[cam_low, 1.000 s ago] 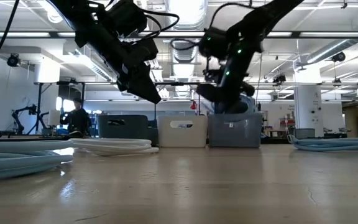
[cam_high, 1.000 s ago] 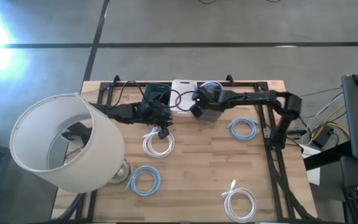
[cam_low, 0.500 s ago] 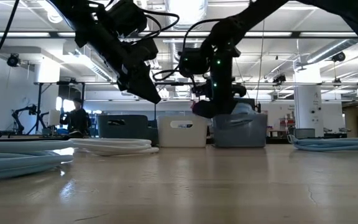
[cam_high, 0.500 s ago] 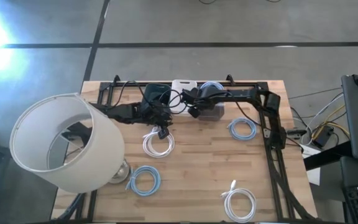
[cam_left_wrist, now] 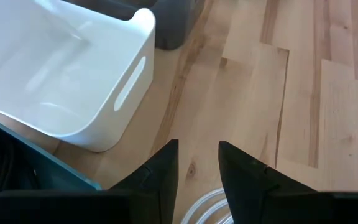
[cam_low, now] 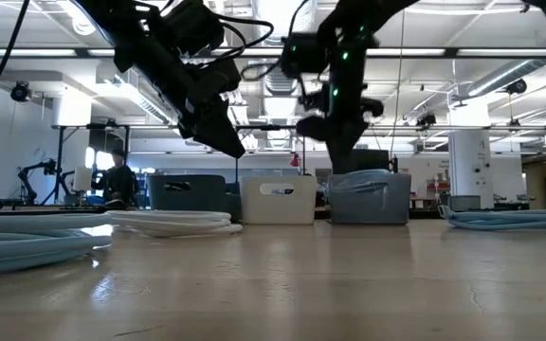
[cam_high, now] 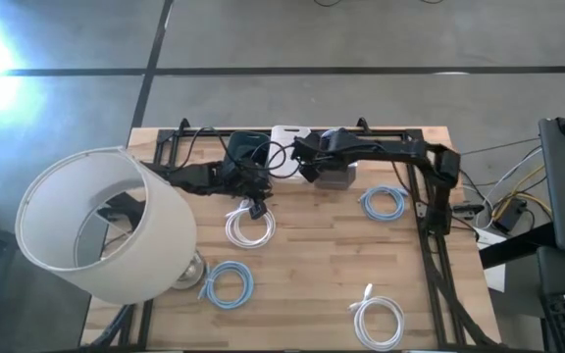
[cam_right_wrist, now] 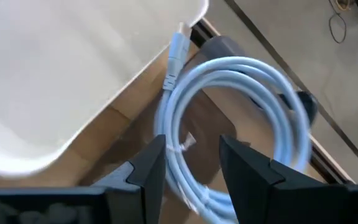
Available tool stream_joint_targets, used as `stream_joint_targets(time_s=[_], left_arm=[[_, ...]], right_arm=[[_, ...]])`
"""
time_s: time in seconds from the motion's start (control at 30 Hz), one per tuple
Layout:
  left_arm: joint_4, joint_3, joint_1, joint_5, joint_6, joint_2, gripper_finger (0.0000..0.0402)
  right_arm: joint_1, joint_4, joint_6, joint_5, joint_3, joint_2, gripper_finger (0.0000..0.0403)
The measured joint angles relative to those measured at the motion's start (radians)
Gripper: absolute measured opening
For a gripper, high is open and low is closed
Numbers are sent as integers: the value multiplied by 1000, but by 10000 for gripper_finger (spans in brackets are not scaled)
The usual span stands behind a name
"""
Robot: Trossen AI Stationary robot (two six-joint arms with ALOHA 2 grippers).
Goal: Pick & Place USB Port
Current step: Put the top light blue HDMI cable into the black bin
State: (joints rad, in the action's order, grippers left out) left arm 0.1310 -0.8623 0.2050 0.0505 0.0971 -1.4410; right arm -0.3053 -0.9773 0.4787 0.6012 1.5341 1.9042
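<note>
No text, label, brand or number is showing legibly in any view. The bins, cables and lampshade are bearing no readable markings.

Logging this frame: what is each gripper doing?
Left gripper: open, holding nothing.
Right gripper: open, empty, above the blue cable.

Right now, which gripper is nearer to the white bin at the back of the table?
Right. The right gripper hangs just beside the white bin, at its edge toward the grey bin. The left gripper is farther forward, over the white cable coil.
</note>
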Motion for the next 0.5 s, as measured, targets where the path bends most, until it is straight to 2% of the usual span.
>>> stream_joint_targets(time_s=[0.23, 0.37, 0.5], left_arm=[[20, 0, 0, 0, 0, 0, 117], [20, 0, 0, 0, 0, 0, 117], [20, 0, 0, -1, 0, 0, 117]], right_arm=[[75, -291, 155, -30, -2, -124, 137], [143, -442, 254, -142, -53, -196, 139], [215, -391, 329, -311, -200, -293, 137]])
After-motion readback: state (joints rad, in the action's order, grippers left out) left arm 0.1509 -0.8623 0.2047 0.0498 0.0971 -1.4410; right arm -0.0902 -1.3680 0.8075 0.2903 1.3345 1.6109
